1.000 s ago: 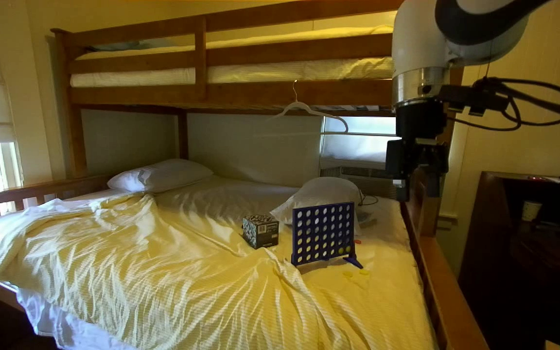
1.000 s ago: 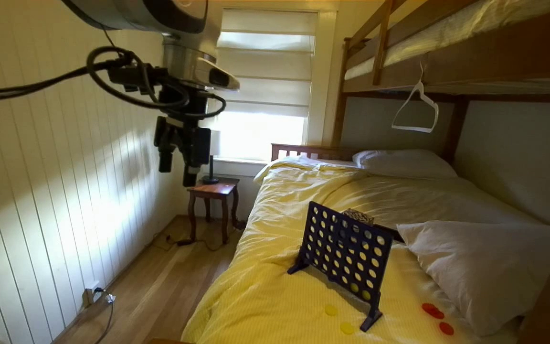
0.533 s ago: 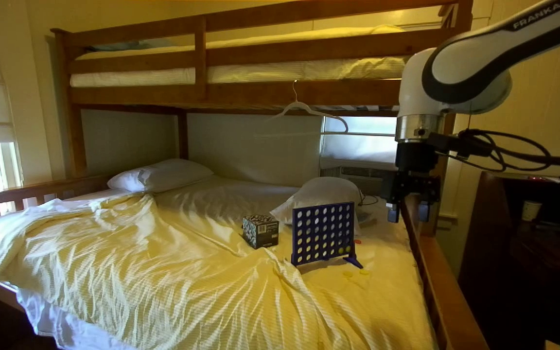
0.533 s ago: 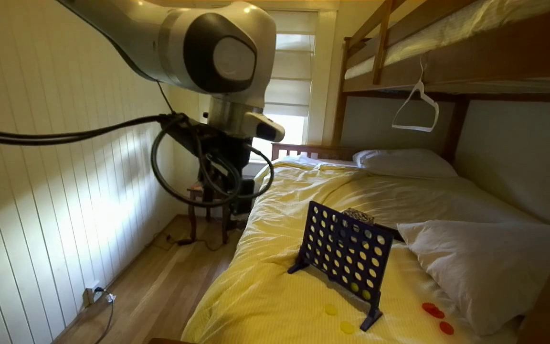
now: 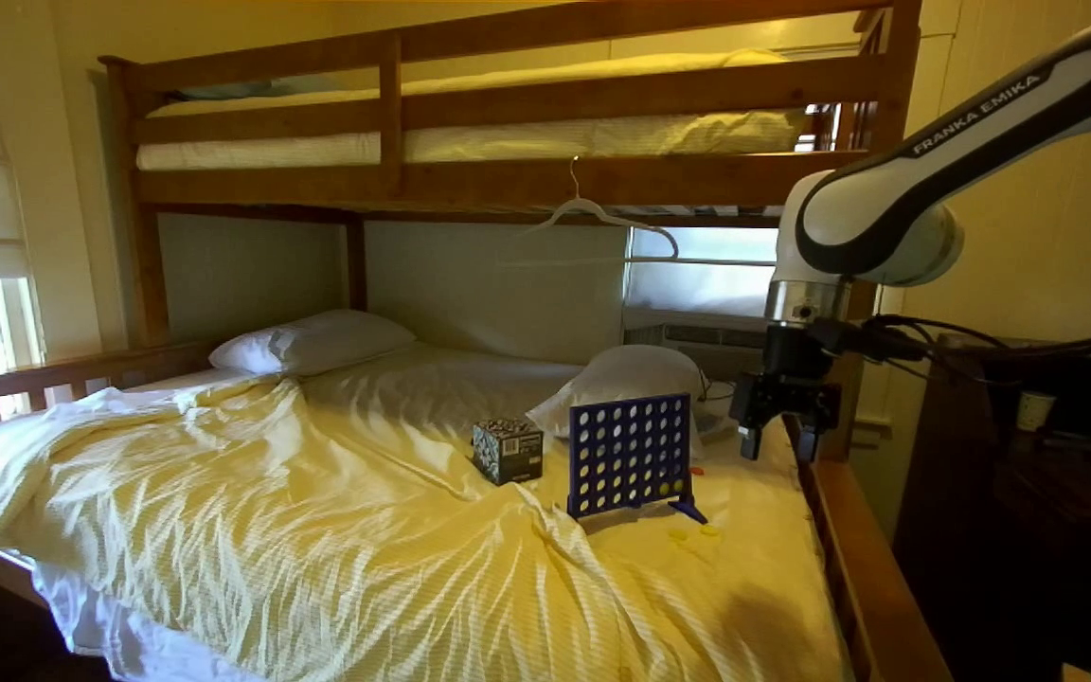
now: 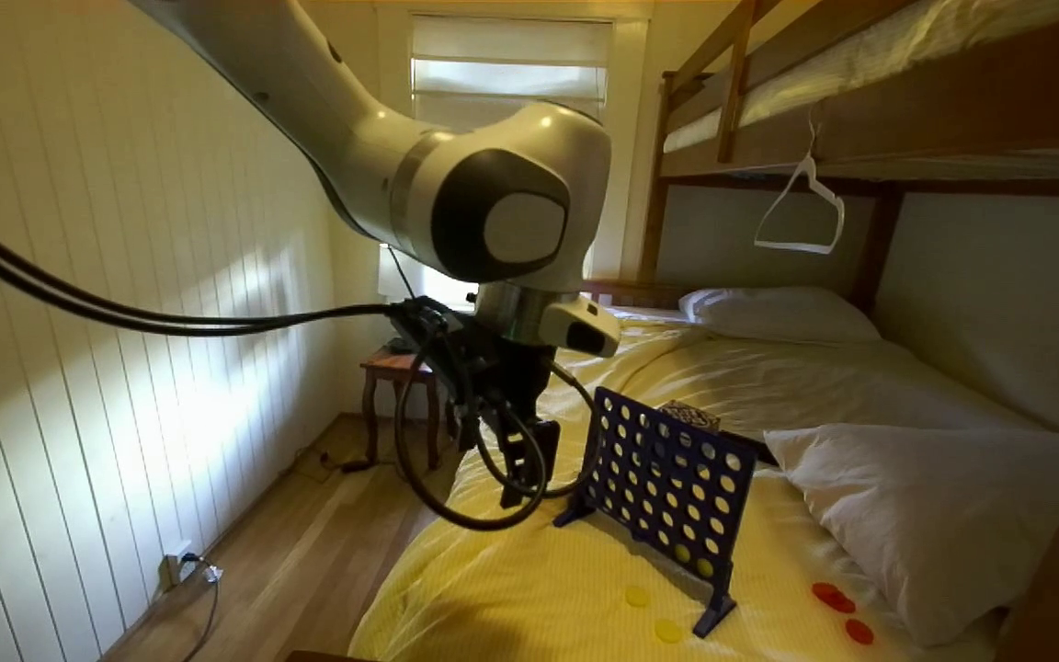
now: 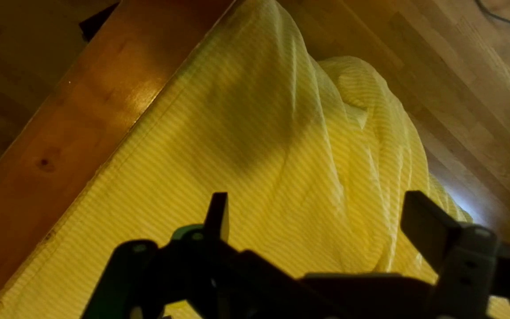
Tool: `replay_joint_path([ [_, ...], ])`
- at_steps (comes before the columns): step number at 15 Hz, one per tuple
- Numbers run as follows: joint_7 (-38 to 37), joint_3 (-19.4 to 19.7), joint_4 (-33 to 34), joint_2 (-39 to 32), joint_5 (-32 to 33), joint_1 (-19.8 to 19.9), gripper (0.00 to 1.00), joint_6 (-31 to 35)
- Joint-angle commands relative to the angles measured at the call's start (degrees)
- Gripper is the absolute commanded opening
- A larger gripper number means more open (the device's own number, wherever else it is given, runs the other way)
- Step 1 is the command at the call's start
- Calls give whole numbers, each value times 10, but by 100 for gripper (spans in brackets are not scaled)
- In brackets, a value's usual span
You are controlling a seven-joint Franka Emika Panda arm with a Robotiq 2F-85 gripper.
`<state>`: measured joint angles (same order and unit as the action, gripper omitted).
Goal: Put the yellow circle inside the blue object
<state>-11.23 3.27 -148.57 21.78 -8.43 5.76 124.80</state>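
The blue object is an upright dark-blue grid board with rows of round holes, standing on the bed in both exterior views. Two yellow circles lie flat on the yellow cover by its foot; they also show in an exterior view. Yellow discs show in the board's bottom row at one end. My gripper is open, pointing down, above the bed beside the board and the circles. In the wrist view its jaws are wide apart with cover, bed rail and floor beyond.
Red discs lie near a pillow. A patterned box stands behind the board. A wooden bed rail edges the cover. A hanger hangs from the upper bunk. Loose cables hang around the gripper.
My arm has come down toward the bed and closer to the board, the gripper staying open. The board, circles and red discs have not moved.
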Motion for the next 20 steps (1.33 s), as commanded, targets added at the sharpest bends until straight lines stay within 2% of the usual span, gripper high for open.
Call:
replay_joint_path([
  [1,1,1,1,-5,0,1,100,2],
  [5,-16,-7,5,-16,10,3,100,10],
  [10,-104,-26,41,-103,63,22,100,105],
  [12,-151,-33,58,-143,117,34,100,140],
  [15,-244,-33,96,-204,234,44,100,148],
  [18,-346,-17,140,-259,345,26,100,131],
  [20,-394,-5,171,-298,388,8,100,112],
])
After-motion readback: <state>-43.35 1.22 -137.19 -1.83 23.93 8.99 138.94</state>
